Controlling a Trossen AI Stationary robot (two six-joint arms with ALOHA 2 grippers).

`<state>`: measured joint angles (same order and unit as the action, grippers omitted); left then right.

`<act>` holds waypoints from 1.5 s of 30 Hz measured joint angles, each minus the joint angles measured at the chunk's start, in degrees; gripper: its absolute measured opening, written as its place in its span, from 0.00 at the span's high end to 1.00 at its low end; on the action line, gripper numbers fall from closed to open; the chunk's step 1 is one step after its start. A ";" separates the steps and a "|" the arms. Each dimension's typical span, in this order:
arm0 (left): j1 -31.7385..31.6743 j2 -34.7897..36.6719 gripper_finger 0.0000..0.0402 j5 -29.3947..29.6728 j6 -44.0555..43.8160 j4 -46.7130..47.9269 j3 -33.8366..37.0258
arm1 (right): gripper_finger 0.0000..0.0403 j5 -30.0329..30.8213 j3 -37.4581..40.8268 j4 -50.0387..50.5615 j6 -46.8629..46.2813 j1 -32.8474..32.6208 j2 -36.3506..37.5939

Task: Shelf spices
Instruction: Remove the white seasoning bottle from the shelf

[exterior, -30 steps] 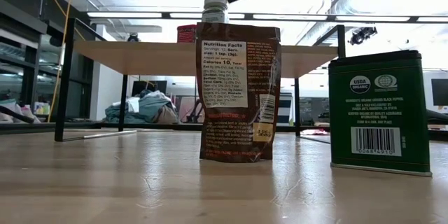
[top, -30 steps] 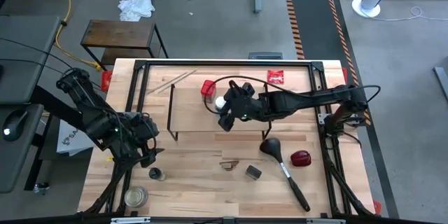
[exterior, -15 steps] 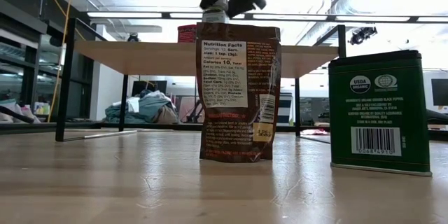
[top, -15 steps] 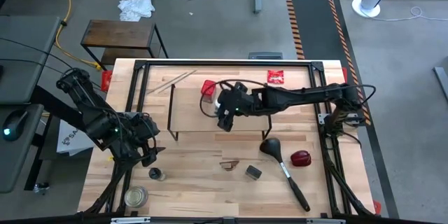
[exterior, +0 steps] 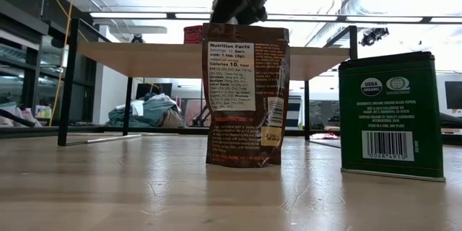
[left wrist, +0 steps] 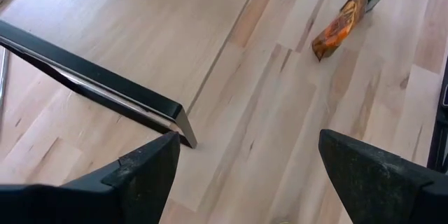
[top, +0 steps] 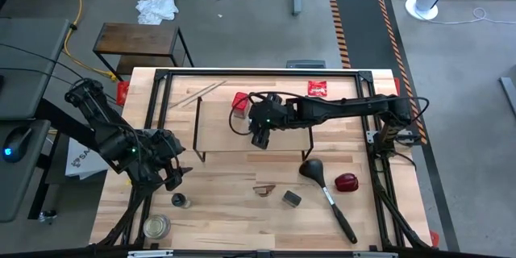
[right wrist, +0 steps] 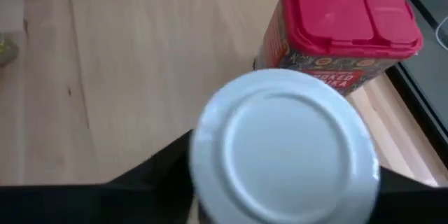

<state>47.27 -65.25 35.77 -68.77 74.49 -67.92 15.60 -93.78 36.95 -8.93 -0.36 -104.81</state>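
The shelf (top: 218, 125) stands mid-table on thin black legs, and its plywood top also shows in the low view (exterior: 144, 58). On that top stand a red square tin (top: 239, 101) (right wrist: 343, 28) and a white-capped jar (right wrist: 283, 147). My right gripper (top: 258, 126) (right wrist: 283, 189) has come down over the jar and is shut on it, hiding it in the high view. My left gripper (top: 171, 173) (left wrist: 245, 182) hangs open over the table's near left, holding nothing. My right gripper pinches the white-capped jar at its top, one finger (right wrist: 157, 171) on each side of the white cap's rim (right wrist: 203, 157). The fingers come slanting down from the table's right side. The jar stands upright on the shelf top beside the red tin.
On the table in front of the shelf lie a brown pouch (top: 264, 188) (exterior: 247, 94), a dark tin (top: 292, 198) (exterior: 393, 115), a black ladle (top: 326, 187) and a red thing (top: 347, 182). A small dark-lidded jar (top: 179, 201) and a wider metal-lidded jar (top: 156, 226) stand near left. A red packet (top: 318, 89) lies far back.
My right gripper has moved toward the table's left and down onto the white-capped jar, rolling its wrist on the way. Its fingers have drawn in from wide apart above the cap to either side of it. The jar has stayed on the shelf.
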 joint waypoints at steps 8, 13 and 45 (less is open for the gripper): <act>0.01 0.02 0.16 1.32 -0.02 -0.25 0.00 | 0.55 -0.90 0.04 10.68 -5.50 -3.00 8.23; 0.02 0.02 0.16 5.57 -1.65 -0.81 0.00 | 0.55 5.60 0.00 21.47 -17.57 -13.39 15.07; -0.72 0.02 0.16 0.29 -7.73 -0.87 0.00 | 0.55 19.01 20.81 23.18 -93.72 -49.57 -4.98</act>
<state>46.54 -65.23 36.06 -76.51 73.63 -67.92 34.61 -72.97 60.12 -102.65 -49.93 -109.79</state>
